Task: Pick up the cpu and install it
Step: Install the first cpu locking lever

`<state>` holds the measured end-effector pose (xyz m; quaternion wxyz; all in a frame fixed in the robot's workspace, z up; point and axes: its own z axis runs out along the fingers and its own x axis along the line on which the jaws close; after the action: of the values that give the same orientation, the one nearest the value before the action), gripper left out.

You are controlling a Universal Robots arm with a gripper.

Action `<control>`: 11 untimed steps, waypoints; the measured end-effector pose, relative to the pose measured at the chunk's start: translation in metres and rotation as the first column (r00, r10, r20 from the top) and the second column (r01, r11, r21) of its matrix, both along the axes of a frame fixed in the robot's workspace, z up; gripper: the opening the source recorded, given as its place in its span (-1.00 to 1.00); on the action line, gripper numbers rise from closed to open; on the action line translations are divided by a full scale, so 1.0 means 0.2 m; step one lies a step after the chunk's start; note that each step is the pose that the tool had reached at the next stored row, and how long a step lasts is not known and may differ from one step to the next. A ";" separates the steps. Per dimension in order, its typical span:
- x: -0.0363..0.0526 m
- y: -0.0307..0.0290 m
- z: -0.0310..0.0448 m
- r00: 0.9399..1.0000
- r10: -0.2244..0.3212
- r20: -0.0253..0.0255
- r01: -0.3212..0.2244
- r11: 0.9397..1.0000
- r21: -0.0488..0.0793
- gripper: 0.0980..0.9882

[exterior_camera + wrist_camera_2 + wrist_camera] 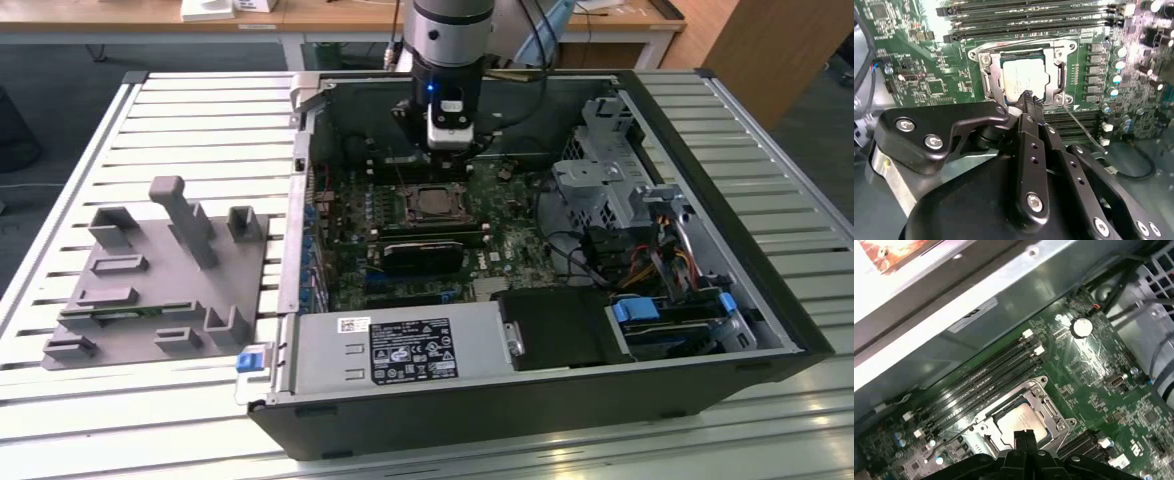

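Gripper, black-fingered, is hanging clenched on nothing just above the small square silver-topped cpu, which is lying flat inside its metal-framed socket, apparently already set there for installing.

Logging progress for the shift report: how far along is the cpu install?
Done: the cpu lies in the motherboard socket. In hand: nothing; the gripper hovers above it, jaws together. Left: the thin socket lever looks unlatched.
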<state>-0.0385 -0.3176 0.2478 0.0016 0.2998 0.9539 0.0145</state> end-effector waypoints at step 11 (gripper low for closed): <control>0.000 0.000 -0.001 0.975 0.222 0.000 -0.222 0.975 0.000 -0.98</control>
<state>-0.0386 -0.3176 0.2475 0.0000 0.1912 0.9814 0.0145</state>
